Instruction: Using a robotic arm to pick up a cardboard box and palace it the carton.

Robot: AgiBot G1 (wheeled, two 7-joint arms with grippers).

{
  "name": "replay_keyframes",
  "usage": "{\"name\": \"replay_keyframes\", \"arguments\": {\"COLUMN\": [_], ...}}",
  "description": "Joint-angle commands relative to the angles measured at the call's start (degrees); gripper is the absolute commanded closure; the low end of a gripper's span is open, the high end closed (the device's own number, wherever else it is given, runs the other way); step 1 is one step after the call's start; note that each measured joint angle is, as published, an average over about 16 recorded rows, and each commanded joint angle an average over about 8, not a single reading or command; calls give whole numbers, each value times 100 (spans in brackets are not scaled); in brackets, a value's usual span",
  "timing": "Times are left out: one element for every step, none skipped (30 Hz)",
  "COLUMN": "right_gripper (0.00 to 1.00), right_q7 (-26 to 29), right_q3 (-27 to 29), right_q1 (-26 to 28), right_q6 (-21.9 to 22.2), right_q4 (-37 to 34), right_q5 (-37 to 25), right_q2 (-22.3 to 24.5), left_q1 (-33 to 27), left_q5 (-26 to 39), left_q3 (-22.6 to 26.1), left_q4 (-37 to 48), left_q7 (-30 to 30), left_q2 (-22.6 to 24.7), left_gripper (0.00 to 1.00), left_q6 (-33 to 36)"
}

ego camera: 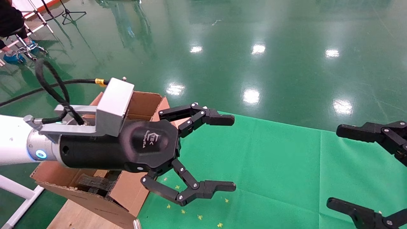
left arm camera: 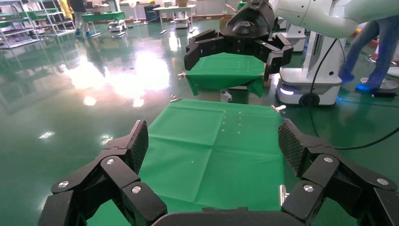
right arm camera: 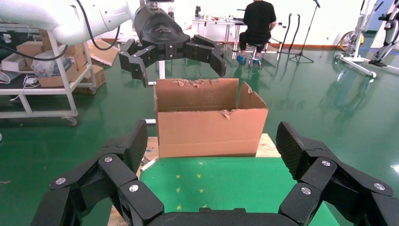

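Note:
The carton [ego camera: 143, 102] stands at the left end of the green cloth table [ego camera: 270, 159], flaps up and ragged, with black foam [ego camera: 95, 184] inside. It also shows in the right wrist view [right arm camera: 209, 127]. The white robotic arm [ego camera: 12, 140] reaches across the carton. Its left gripper [ego camera: 234, 153] hangs open and empty above the cloth just past the carton, and shows over the carton in the right wrist view [right arm camera: 178, 66]. My right gripper [ego camera: 334, 167] is open and empty at the right edge. The small taped cardboard box is out of view.
A wooden board [ego camera: 76, 216] lies under the carton. Small yellow marks [ego camera: 199, 217] dot the cloth. The shiny green floor surrounds the table. A shelf cart [right arm camera: 47, 70] and a seated person [right arm camera: 256, 19] are beyond the carton; another robot base [left arm camera: 308, 89] stands past the table's far end.

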Motion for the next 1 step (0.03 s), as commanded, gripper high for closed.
{"name": "replay_keyframes", "arguments": {"right_gripper": [0], "right_q7": [0], "right_q3": [0], "right_q1": [0], "right_q6": [0], "right_q4": [0], "right_q5": [0], "right_q2": [0], "left_q1": [-1], "left_q5": [0], "left_q3": [1], "left_q4": [1], "left_q7": [-2], "left_q2": [0], "left_gripper": [0], "left_q6": [0]}}
